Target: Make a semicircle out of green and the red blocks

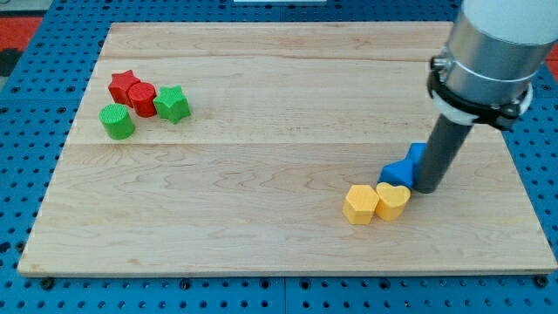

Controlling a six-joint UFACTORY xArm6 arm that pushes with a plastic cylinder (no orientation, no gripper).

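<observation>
While my tip [428, 187] rests at the frame's lower right against two blue blocks [407, 165], with no pincer on the rod, the red star [121, 84], red cylinder [142, 98], green star [173, 104] and green cylinder [117, 121] cluster at the table's [261, 218] upper left. Two yellow blocks [376, 202] sit just below the blue ones.

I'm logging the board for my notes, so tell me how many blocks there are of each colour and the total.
Red: 2, a star and a cylinder
Green: 2, a cylinder and a star
Blue: 2, and, beside my tip
Yellow: 2, a hexagon and a heart
Total: 8
</observation>
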